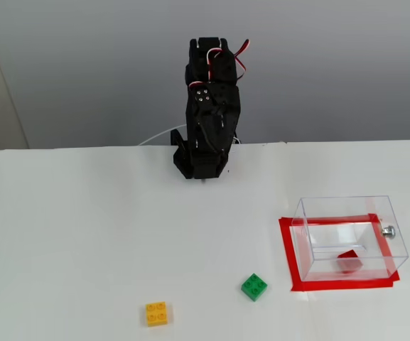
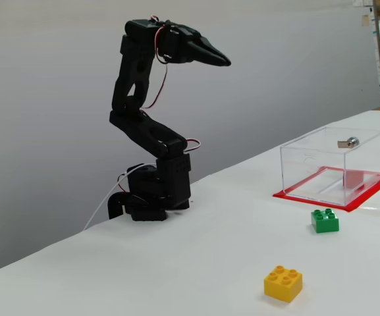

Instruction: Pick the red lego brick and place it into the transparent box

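Observation:
The red lego brick (image 1: 348,261) lies on the floor of the transparent box (image 1: 332,209), near the middle of its front side. In the side fixed view the brick (image 2: 354,179) shows as a red patch through the box's clear wall (image 2: 315,158). My gripper (image 2: 226,63) is raised high above the arm's base, far from the box, its fingers closed to a point with nothing between them. From the front, the black arm (image 1: 208,106) is folded upright over its base and the fingertips blend into it.
A red tape rectangle (image 1: 287,249) frames the box. A green brick (image 1: 254,287) sits just left of the tape in the front fixed view, and a yellow brick (image 1: 156,313) lies further left near the front edge. A silver knob (image 1: 388,229) is on the box's right wall.

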`<state>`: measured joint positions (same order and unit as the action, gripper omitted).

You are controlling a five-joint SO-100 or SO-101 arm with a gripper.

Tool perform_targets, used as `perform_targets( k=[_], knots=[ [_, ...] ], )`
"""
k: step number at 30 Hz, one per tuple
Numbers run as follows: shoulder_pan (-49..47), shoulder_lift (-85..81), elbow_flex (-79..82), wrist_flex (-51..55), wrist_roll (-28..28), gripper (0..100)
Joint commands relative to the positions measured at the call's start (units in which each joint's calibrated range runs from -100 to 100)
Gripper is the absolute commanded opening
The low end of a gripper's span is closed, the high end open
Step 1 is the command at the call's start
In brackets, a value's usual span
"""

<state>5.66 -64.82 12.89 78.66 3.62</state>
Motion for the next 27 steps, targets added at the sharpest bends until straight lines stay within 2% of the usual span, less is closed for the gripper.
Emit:
perform_targets(
  k=[1,8,14,19,27],
  knots=[
    [1.25,-7.26,9.27,-0.77,-0.17,2],
    [1.25,-17.95,22.92,-0.86,-0.33,2],
    [1.10,-22.88,32.41,-0.86,-4.19,2],
    [1.25,-26.35,42.45,-0.94,-5.02,2],
    [1.32,-33.99,60.62,-11.30,-4.87,2]
  ],
)
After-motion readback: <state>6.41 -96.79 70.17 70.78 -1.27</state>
